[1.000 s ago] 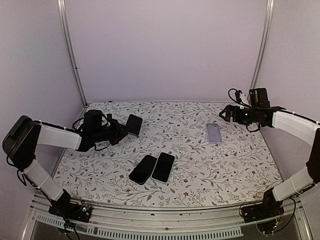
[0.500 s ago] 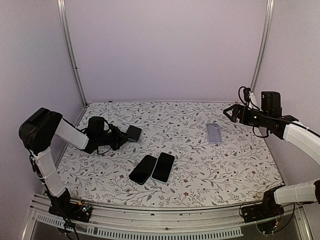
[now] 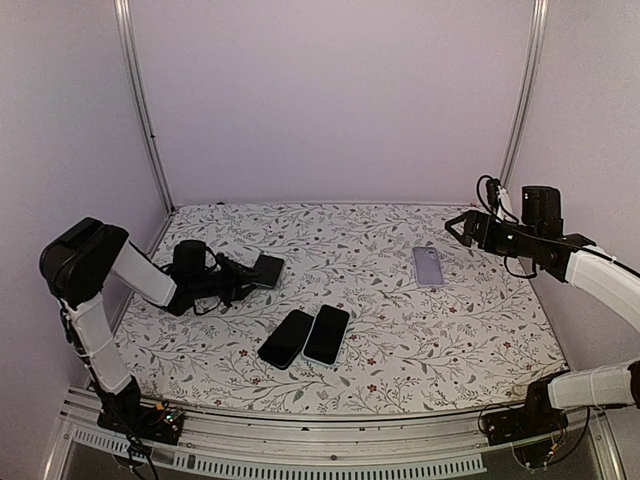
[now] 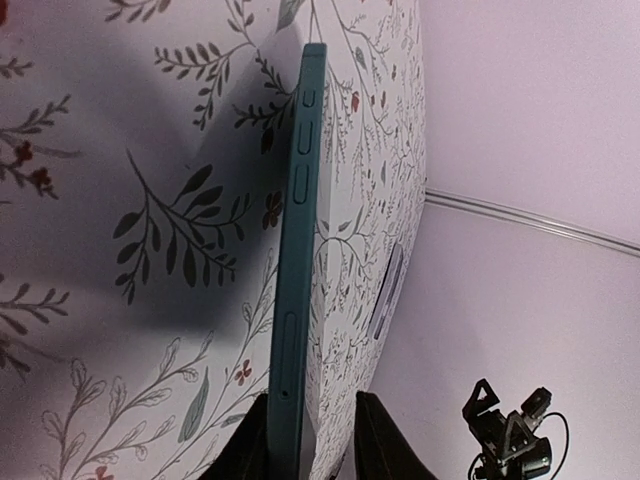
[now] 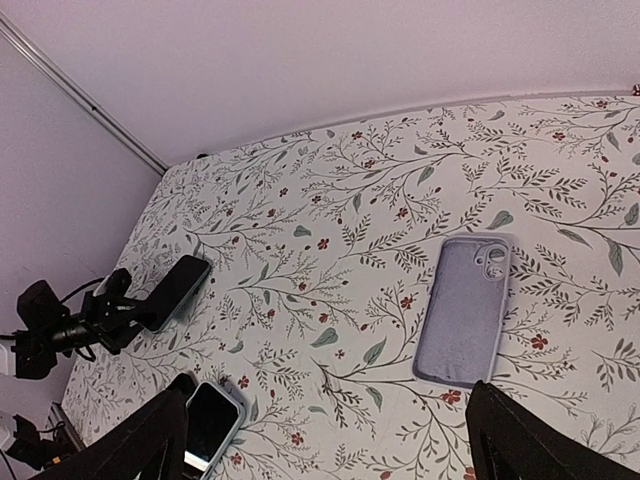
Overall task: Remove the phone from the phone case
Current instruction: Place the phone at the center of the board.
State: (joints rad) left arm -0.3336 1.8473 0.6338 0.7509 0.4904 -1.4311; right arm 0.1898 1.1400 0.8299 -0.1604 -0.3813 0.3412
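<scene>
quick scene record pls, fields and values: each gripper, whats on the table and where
left gripper: opening around the teal case, low at the table's left side
right gripper: open, empty, above the far right
lavender case: flat on the table, near the right gripper, untouched
black phone: flat, centre front
light-cased phone: flat, right beside the black phone
table: floral cover

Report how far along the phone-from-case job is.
Done, apparently: a lilac case lies alone and a seemingly bare black phone lies mid-table. In hand: the left gripper is opening around a teal case edge-on; whether a phone is inside is unclear. Left: the neighbouring phone sits in a pale blue case; the right gripper hangs open.
</scene>
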